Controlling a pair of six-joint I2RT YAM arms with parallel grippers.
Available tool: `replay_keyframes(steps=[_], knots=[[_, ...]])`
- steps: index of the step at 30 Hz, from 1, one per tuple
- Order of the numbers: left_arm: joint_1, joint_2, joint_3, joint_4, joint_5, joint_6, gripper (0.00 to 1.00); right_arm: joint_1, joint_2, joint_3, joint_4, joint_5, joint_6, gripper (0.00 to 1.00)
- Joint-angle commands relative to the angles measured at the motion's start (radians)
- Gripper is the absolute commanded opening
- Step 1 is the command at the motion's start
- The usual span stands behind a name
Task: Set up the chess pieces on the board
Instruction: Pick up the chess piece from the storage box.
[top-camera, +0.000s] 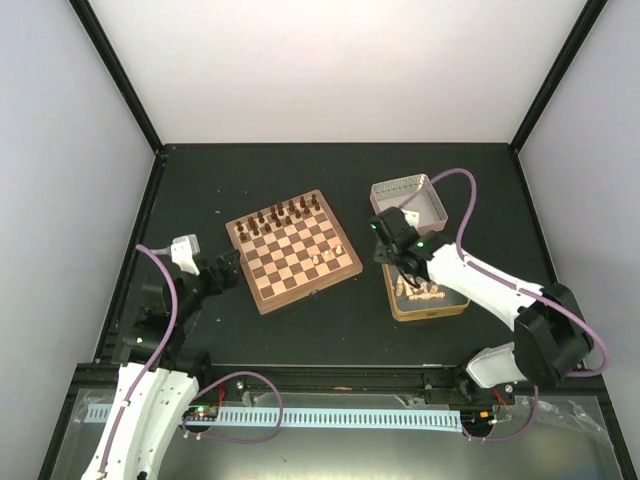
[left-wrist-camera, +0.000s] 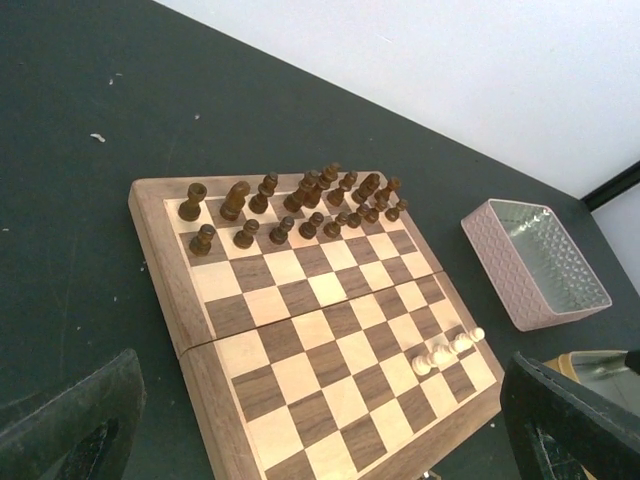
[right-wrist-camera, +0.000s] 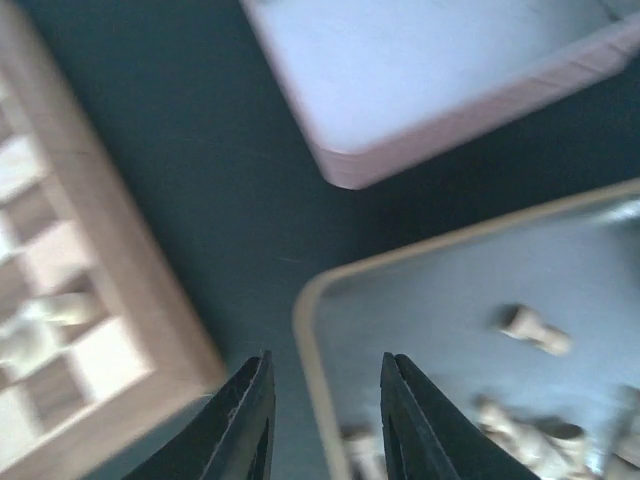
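The chessboard (top-camera: 293, 250) lies in the middle of the table, with dark brown pieces (top-camera: 280, 215) in two rows at its far side. A few cream pieces (left-wrist-camera: 445, 350) stand near its right edge. More cream pieces (top-camera: 420, 290) lie loose in the gold tin (top-camera: 428, 308); in the right wrist view several lie in the tin (right-wrist-camera: 320, 290). My right gripper (top-camera: 385, 250) is open and empty, over the tin's far-left corner. My left gripper (top-camera: 232, 268) is wide open and empty, left of the board (left-wrist-camera: 300, 330).
A pinkish-silver tin lid (top-camera: 408, 203) stands behind the gold tin, and shows in the left wrist view (left-wrist-camera: 535, 262) and the right wrist view (right-wrist-camera: 440, 90). Black posts frame the table's back corners. The arm bases and a cable rail sit at the near edge.
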Motion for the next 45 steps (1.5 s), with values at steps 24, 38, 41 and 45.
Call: replay_keyframes(steps=[24, 38, 41, 45], knots=[[-0.003, 0.035, 0.027, 0.055, 0.057, -0.003, 0.99, -0.385, 0.068, -0.258, 0.146, -0.161, -0.136, 0.36], [-0.003, 0.030, 0.025, 0.048, 0.047, 0.005, 0.99, -0.396, 0.191, -0.178, 0.180, -0.221, -0.250, 0.38], [-0.003, 0.030, 0.025, 0.047, 0.047, 0.005, 0.99, -0.396, 0.189, -0.183, 0.183, -0.213, -0.243, 0.34], [-0.003, 0.031, 0.022, 0.051, 0.049, 0.004, 0.99, -0.396, 0.188, -0.186, 0.182, -0.197, -0.238, 0.28]])
